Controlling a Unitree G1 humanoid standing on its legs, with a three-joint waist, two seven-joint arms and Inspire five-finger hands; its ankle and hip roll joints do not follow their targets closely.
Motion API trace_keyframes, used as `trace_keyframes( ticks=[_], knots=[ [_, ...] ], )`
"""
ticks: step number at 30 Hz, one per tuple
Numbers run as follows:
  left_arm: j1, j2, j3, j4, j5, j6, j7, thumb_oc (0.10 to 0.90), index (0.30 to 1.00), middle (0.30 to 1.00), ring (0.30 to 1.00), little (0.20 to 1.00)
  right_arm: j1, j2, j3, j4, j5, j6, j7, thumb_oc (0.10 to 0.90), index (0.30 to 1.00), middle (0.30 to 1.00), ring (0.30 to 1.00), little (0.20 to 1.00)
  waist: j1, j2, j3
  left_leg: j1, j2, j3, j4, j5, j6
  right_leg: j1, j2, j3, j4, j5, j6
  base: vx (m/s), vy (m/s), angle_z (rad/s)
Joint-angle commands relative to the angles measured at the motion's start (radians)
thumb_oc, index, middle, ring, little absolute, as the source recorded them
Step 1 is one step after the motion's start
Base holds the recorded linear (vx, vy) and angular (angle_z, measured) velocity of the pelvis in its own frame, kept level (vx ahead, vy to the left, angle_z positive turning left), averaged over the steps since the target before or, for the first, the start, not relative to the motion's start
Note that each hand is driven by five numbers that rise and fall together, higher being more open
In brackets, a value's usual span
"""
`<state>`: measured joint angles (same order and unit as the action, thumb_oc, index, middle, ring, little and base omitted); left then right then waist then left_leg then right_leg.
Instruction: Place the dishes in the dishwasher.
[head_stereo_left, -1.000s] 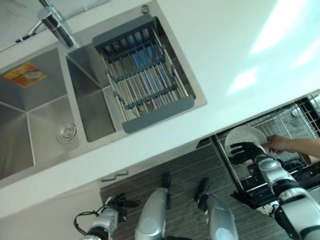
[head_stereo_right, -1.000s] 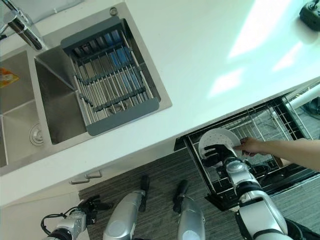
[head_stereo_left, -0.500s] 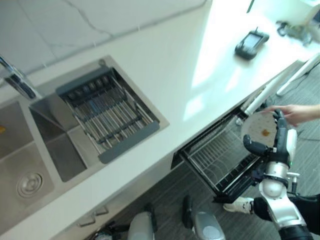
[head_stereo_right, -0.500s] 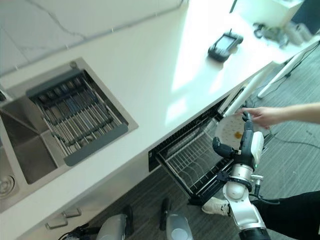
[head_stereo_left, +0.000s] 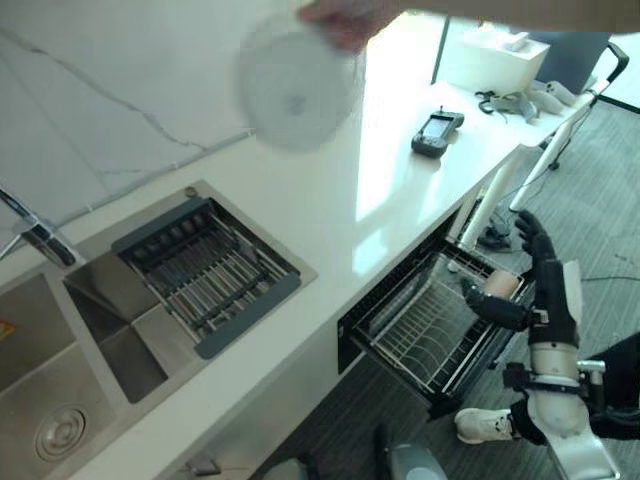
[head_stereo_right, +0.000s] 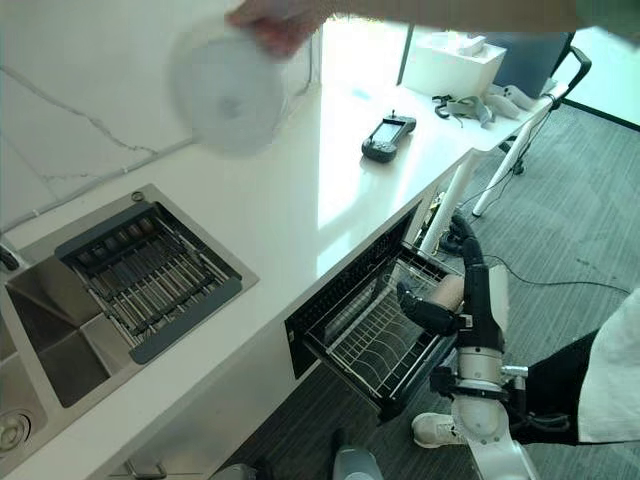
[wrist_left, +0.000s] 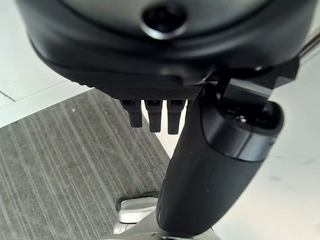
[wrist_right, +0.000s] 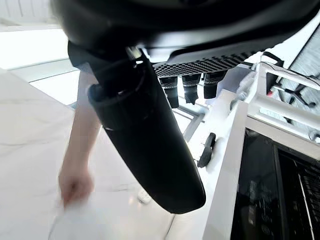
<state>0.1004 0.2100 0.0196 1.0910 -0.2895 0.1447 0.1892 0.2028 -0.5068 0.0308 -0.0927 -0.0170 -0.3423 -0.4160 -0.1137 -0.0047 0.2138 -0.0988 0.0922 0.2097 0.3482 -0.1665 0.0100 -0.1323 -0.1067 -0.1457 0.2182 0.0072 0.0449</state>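
Observation:
A person's hand (head_stereo_left: 338, 14) holds a round white plate (head_stereo_left: 295, 95) high over the white counter (head_stereo_left: 330, 190), far from the dishwasher. The dishwasher's wire rack (head_stereo_left: 420, 325) is pulled out below the counter edge and holds a brownish cylinder at its far right corner. My right hand (head_stereo_left: 545, 282) stands upright just right of the rack, open, with straight fingers, its thumb out toward the rack, and nothing in it. The right wrist view shows the person's hand (wrist_right: 75, 184) with the plate (wrist_right: 100, 222) beyond my thumb. My left hand (wrist_left: 220, 150) hangs over the striped floor, open and holding nothing.
A grey drain rack (head_stereo_left: 205, 270) spans the steel sink (head_stereo_left: 60, 400) at the left, with the faucet (head_stereo_left: 35, 235) behind it. A dark handheld device (head_stereo_left: 437, 130) and a white box (head_stereo_left: 495, 55) lie on the counter's far end. A person's shoe (head_stereo_left: 485, 425) is beside my right arm.
The camera has swung. The plate left my right hand; the person has lifted it high over the counter. My right hand now stands open by the rack.

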Motion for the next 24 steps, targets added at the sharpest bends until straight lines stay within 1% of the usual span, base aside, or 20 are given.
trace_keyframes(
  ticks=[1,4,6,7,9,10,12,14,16,19,24],
  knots=[
    [-0.003,0.004,-0.015,-0.035,0.021,-0.044,-0.006,0.800,0.900,0.900,0.900,0.900,-0.118,-0.010,-0.036,-0.080,0.082,-0.145,0.010,0.800,0.900,0.900,0.900,0.900,-0.007,0.014,0.009,0.062,0.014,0.015,-0.048,-0.141,0.024,0.084,-0.005,0.042,0.082,-0.251,0.046,0.01,0.011,-0.08],
    [0.000,-0.002,-0.033,-0.050,0.003,-0.084,-0.041,0.800,0.900,0.900,0.900,0.900,-0.105,0.001,-0.039,-0.080,0.110,-0.213,0.016,0.800,0.900,0.900,0.900,0.900,-0.010,0.016,0.001,0.064,0.012,0.018,-0.048,-0.145,0.023,0.078,-0.008,0.044,0.082,-0.250,0.050,0.01,0.007,-0.03],
    [0.004,-0.005,-0.039,-0.059,0.008,-0.092,-0.055,0.800,0.900,0.900,0.900,0.900,-0.097,0.001,-0.047,-0.090,0.137,-0.236,0.032,0.800,0.900,0.900,0.900,0.900,-0.008,0.017,-0.004,0.064,0.009,0.019,-0.048,-0.148,0.022,0.075,-0.010,0.042,0.082,-0.251,0.052,0.01,0.003,-0.02],
    [0.009,-0.010,-0.049,-0.068,0.010,-0.098,-0.058,0.800,0.900,0.900,0.900,0.900,-0.091,0.003,-0.055,-0.100,0.176,-0.260,0.055,0.800,0.900,0.900,0.900,0.900,-0.006,0.016,-0.009,0.063,0.007,0.021,-0.048,-0.151,0.022,0.072,-0.012,0.039,0.082,-0.251,0.054,0.00,0.000,0.00],
    [0.015,-0.015,-0.061,-0.076,0.016,-0.103,-0.065,0.800,0.900,0.900,0.900,0.900,-0.087,0.007,-0.061,-0.114,0.214,-0.286,0.093,0.800,0.900,0.900,0.900,0.900,-0.003,0.016,-0.015,0.061,0.005,0.023,-0.048,-0.153,0.021,0.069,-0.014,0.034,0.082,-0.252,0.055,0.00,0.000,0.00],
    [0.017,-0.016,-0.065,-0.077,0.020,-0.106,-0.067,0.800,0.900,0.900,0.900,0.900,-0.086,0.008,-0.062,-0.119,0.224,-0.289,0.107,0.800,0.900,0.900,0.900,0.900,-0.001,0.016,-0.017,0.061,0.004,0.023,-0.048,-0.154,0.021,0.068,-0.015,0.032,0.082,-0.252,0.056,0.00,0.000,0.00],
    [0.022,-0.017,-0.085,-0.084,0.040,-0.107,-0.072,0.800,0.900,0.900,0.900,0.900,-0.092,0.008,-0.056,-0.144,0.298,-0.303,0.175,0.800,0.900,0.900,0.900,0.900,0.005,0.018,-0.023,0.060,0.002,0.023,-0.048,-0.157,0.021,0.068,-0.018,0.023,0.082,-0.254,0.054,0.00,0.000,0.00],
    [0.025,-0.018,-0.099,-0.087,0.042,-0.108,-0.073,0.800,0.900,0.900,0.900,0.900,-0.102,0.012,-0.043,-0.157,0.349,-0.312,0.212,0.800,0.900,0.900,0.900,0.900,0.011,0.021,-0.027,0.059,0.000,0.019,-0.048,-0.157,0.020,0.069,-0.020,0.016,0.082,-0.257,0.052,0.00,0.002,0.02],
    [0.027,-0.022,-0.115,-0.094,0.029,-0.103,-0.067,0.800,0.900,0.900,0.900,0.900,-0.121,0.021,-0.020,-0.182,0.415,-0.292,0.266,0.800,0.900,0.900,0.900,0.900,0.024,0.024,-0.033,0.059,-0.005,0.009,-0.048,-0.157,0.020,0.074,-0.024,0.001,0.082,-0.259,0.050,0.01,0.006,0.07],
    [0.030,-0.022,-0.129,-0.102,0.022,-0.090,-0.058,0.800,0.900,0.900,0.900,0.900,-0.147,0.040,0.019,-0.196,0.512,-0.230,0.321,0.800,0.900,0.900,0.900,0.900,0.045,0.027,-0.041,0.055,-0.009,-0.004,-0.048,-0.153,0.016,0.081,-0.032,-0.022,0.082,-0.261,0.049,0.01,0.005,0.14],
    [0.037,-0.014,-0.137,-0.096,0.010,-0.069,-0.033,0.800,0.900,0.900,0.900,0.900,-0.181,0.073,0.073,-0.190,0.620,-0.151,0.362,0.800,0.900,0.900,0.900,0.900,0.082,0.026,-0.051,0.045,-0.012,-0.030,-0.048,-0.142,0.011,0.091,-0.043,-0.059,0.082,-0.268,0.045,0.02,-0.004,0.31]
  ],
)
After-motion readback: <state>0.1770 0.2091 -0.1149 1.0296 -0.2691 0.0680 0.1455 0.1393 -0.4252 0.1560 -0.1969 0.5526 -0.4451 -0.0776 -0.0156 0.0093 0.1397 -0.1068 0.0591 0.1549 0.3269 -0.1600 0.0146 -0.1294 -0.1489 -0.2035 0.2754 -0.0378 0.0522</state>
